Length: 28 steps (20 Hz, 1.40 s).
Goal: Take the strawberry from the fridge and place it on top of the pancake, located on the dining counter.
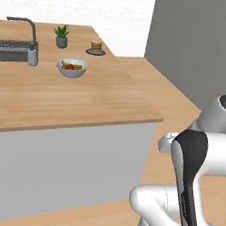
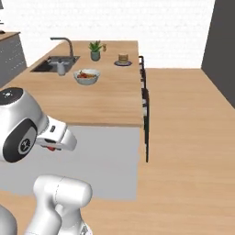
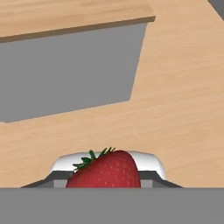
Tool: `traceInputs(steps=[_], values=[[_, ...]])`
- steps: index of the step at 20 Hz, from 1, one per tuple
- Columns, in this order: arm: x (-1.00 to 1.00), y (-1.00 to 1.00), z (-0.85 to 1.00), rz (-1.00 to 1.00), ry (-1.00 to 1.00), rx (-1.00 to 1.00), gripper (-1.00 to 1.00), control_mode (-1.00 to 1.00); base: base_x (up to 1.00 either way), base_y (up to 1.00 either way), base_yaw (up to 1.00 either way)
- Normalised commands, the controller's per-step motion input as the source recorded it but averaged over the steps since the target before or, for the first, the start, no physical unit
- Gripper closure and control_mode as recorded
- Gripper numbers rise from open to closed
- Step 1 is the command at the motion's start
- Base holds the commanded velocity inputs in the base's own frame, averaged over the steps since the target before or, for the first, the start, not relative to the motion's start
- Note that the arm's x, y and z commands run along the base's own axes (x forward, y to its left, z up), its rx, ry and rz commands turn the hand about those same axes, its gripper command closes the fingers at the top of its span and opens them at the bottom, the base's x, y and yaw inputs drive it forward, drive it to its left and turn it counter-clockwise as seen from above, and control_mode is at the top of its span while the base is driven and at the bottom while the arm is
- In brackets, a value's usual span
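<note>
- Gripper (image 3: pixel 107 183) clenched on the strawberry (image 3: pixel 106 170): plump, red, seed-dimpled (green leafy cap).
- Pancake (image 1: pixel 96 46), a round tan stack on its dark plate, sits far along the smooth-wood dining counter (image 1: pixel 86 99).

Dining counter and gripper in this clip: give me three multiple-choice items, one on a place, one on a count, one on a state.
1. Where is the pancake?
A. far end of the dining counter
B. in the sink
C. on the floor

2. How many potted plants stand on the counter?
A. none
B. one
C. three

3. What does the gripper have in it?
A. nothing
B. a bowl
C. the strawberry

Answers: 1 A, its plate sits near the far edge beside the plant. 2 B, a single plant stands there. 3 C, the hand view shows the red fruit at the gripper.
</note>
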Motion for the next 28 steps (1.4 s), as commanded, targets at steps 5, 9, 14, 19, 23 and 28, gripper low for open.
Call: traceInputs(steps=[5, 9, 14, 19, 23, 28], values=[[0.0, 0.0, 0.0, 0.0, 0.0, 0.0, 1.0, 1.0, 0.78, -1.0, 0.0], [0.0, 0.0, 0.0, 0.0, 0.0, 0.0, 1.0, 1.0, 0.7, -1.0, 0.05], [0.0, 0.0, 0.0, 0.0, 0.0, 0.0, 1.0, 1.0, 0.65, -1.0, 0.13], [0.0, 0.0, 0.0, 0.0, 0.0, 0.0, 1.0, 1.0, 0.66, -1.0, 0.2], [0.0, 0.0, 0.0, 0.0, 0.0, 0.0, 1.0, 1.0, 0.87, -1.0, 0.31], [0.0, 0.0, 0.0, 0.0, 0.0, 0.0, 1.0, 1.0, 0.98, -1.0, 0.41]])
